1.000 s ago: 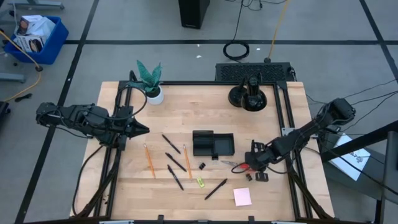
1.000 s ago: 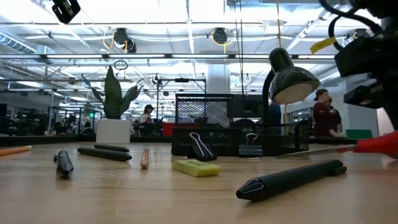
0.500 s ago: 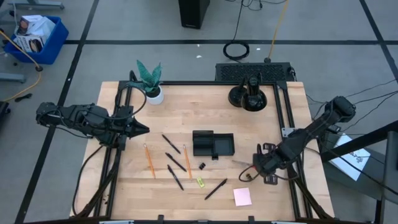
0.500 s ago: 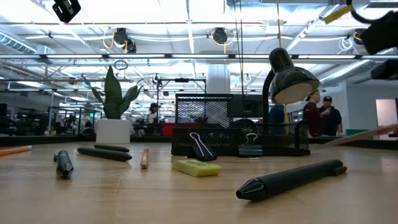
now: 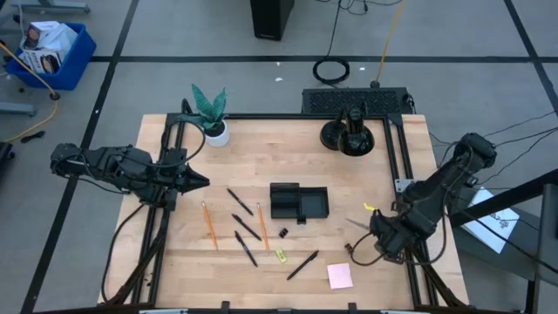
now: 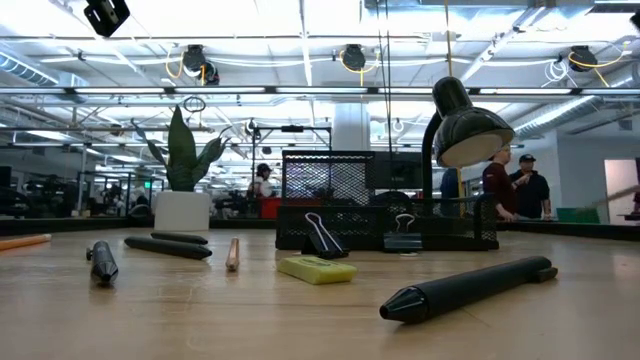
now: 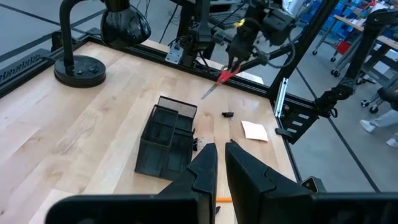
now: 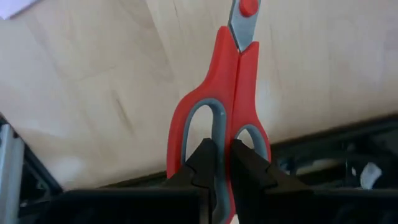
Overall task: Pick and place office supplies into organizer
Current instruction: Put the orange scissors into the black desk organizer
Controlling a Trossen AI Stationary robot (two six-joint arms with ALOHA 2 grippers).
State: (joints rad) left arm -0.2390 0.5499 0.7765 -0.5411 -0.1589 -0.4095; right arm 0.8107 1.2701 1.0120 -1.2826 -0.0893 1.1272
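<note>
My right gripper (image 8: 217, 163) is shut on the red-handled scissors (image 7: 221, 79), which hang above the table's right part (image 5: 357, 225). The black organizer (image 5: 298, 201) stands mid-table. On the wood to its left and in front lie two orange pencils (image 5: 209, 225), several black pens (image 5: 247, 227), a black clip (image 5: 283, 233) and a yellow-green piece (image 5: 281, 255). A pink sticky-note pad (image 5: 340, 276) lies near the front edge. My left gripper (image 5: 202, 181) waits shut over the table's left side, holding nothing. My right gripper pinches the scissors where the two handle loops meet (image 8: 225, 134), one finger standing in each loop. The fingers come from above, pointing down. The scissors are lifted clear of the table and hang below the fingers, their blade (image 7: 208, 93) slanting down and away.
A potted plant (image 5: 211, 118) stands at the far left and a black lamp on a round base (image 5: 349, 135) at the far right. Another black clip (image 5: 349, 249) lies below the held scissors. Black frame rails (image 5: 397, 166) run along the table's sides.
My right gripper has risen with the scissors and gone toward the table's right edge, rolling its wrist and tipping further down. The scissors have come off the table and now hang clear; in the low view only their blade tip still shows.
</note>
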